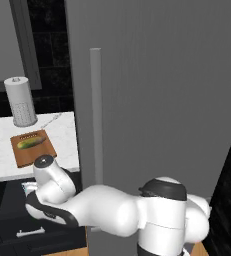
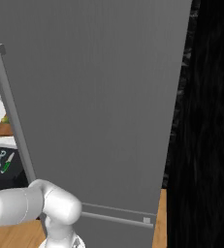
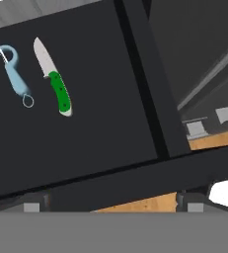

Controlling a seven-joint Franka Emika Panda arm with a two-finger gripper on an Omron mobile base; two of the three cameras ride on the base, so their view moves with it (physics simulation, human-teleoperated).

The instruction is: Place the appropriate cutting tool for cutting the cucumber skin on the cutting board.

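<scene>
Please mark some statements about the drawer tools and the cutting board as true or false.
1. The peeler lies beside the knife without touching it. True.
2. The cucumber sits in the drawer with the knife. False: it lies on the cutting board on the counter.
3. The knife has a red handle. False: the handle is green.
4. A paper towel roll stands upright on the counter behind the board. True.
5. The peeler is already on the board. False: it lies on the dark drawer floor.
</scene>
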